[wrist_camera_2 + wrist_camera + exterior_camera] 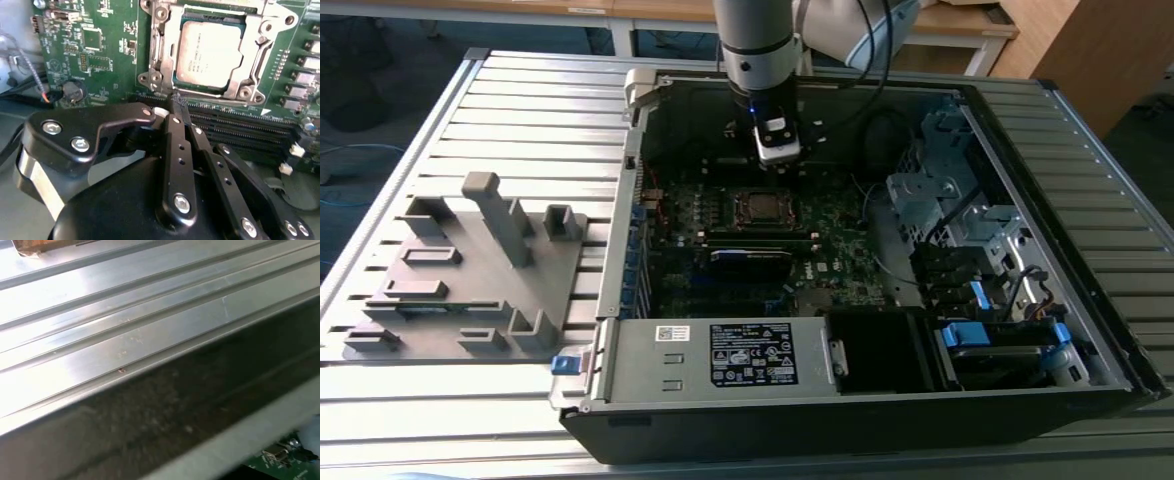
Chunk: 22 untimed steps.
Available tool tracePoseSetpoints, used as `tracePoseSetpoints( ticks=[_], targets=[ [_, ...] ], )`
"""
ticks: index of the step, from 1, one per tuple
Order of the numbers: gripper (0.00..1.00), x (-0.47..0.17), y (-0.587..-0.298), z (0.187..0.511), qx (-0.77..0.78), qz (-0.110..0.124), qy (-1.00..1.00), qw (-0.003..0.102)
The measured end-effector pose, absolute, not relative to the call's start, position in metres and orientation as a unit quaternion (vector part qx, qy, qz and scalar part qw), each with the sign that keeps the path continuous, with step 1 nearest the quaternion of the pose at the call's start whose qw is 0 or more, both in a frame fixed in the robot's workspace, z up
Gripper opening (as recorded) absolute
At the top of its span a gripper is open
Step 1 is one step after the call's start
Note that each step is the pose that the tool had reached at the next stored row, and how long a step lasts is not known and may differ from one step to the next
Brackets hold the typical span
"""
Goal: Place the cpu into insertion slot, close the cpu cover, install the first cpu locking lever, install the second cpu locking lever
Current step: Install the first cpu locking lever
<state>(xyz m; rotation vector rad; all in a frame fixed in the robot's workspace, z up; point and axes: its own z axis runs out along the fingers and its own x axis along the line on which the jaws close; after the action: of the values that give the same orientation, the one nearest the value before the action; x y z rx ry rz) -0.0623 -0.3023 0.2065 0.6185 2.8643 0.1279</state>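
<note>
The cpu [212,50] lies flat in the insertion slot [150,75] on the green circuit board [100,45], with the cpu cover [260,60] down around it. The gripper [177,105] has its fingers drawn together, tips just beside the slot's edge; contact cannot be told. The exterior view shows the gripper [778,155] inside the open computer case [854,430]. The first wrist view shows the slatted table [125,315].

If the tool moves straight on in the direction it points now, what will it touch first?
Most likely the near edge of the cpu cover, which lies closed over the cpu. The tool ends just short of that edge, though depth is unclear.
</note>
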Motion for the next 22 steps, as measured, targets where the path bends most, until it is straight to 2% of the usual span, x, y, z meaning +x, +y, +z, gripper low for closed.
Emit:
tracePoseSetpoints(
  ticks=[5,22],
  targets=[
    [0.11,-0.0623,-0.3024,0.2168,0.21,0.043,0.971,0.104],
    [0.11,-0.0623,-0.3023,0.2184,0.21,0.043,0.971,0.104]
  ],
)
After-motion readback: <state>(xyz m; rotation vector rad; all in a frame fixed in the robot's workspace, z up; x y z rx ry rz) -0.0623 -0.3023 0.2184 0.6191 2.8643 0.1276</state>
